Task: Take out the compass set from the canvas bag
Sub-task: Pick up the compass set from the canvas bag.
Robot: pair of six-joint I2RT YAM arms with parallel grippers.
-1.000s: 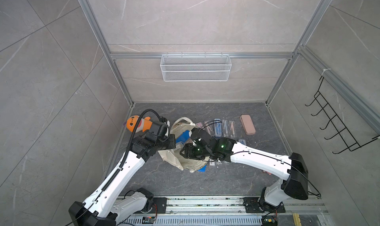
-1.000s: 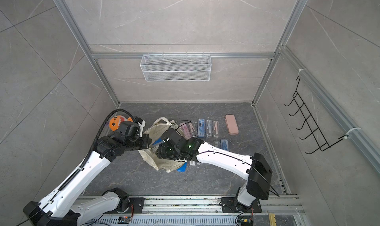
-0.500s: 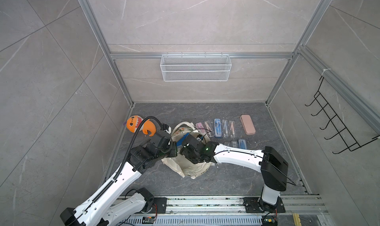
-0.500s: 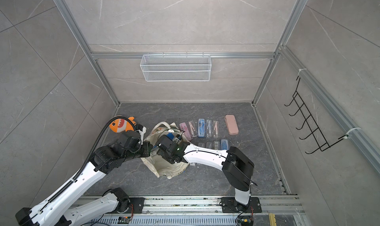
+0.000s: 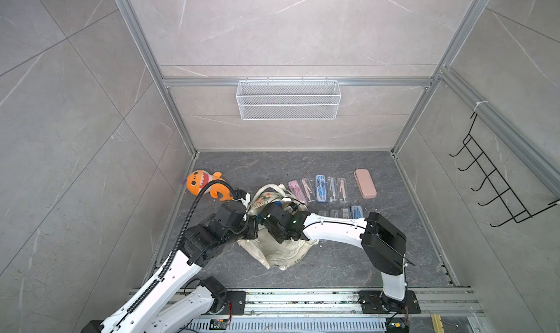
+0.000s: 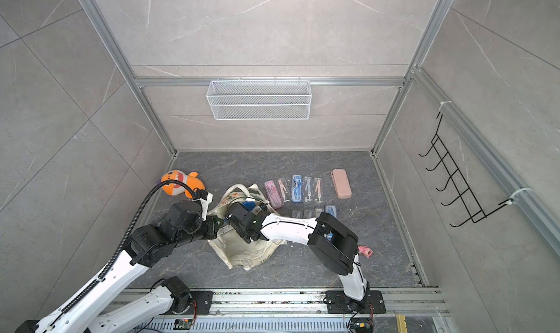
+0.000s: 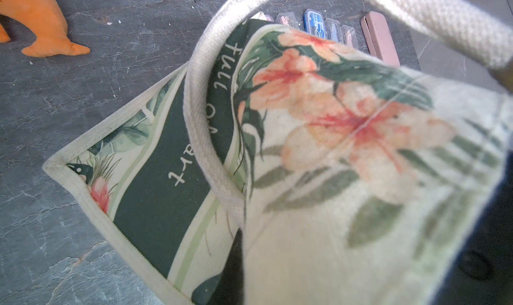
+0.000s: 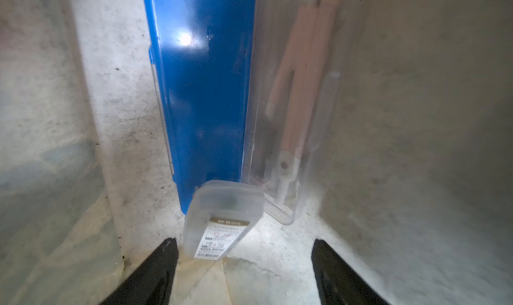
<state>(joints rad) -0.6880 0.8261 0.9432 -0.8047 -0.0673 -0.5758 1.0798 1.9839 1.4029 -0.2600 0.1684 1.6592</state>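
The cream canvas bag (image 5: 281,252) with its green floral panel (image 7: 166,195) lies mid-floor, its mouth held up. My left gripper (image 5: 253,225) is shut on the bag's rim cloth; one dark finger (image 7: 234,262) shows under the fabric. My right gripper (image 8: 244,262) is open and reaches down inside the bag (image 6: 248,252). Ahead of its fingertips (image 8: 158,264) lie a blue compass set case (image 8: 202,95), a clear case with a pink compass (image 8: 288,109) and a small frosted labelled case (image 8: 222,220). Nothing is between the jaws.
An orange plush toy (image 5: 206,184) lies at the far left. Two rows of compass cases (image 5: 321,189) and a pink case (image 5: 365,183) lie right of the bag. A wire basket (image 5: 288,99) hangs on the back wall and a black hook rack (image 5: 497,189) on the right wall.
My right arm has folded back, bringing its gripper from across the bag down into the bag's mouth, and its jaws have opened wider. My left gripper has kept hold of the bag's rim.
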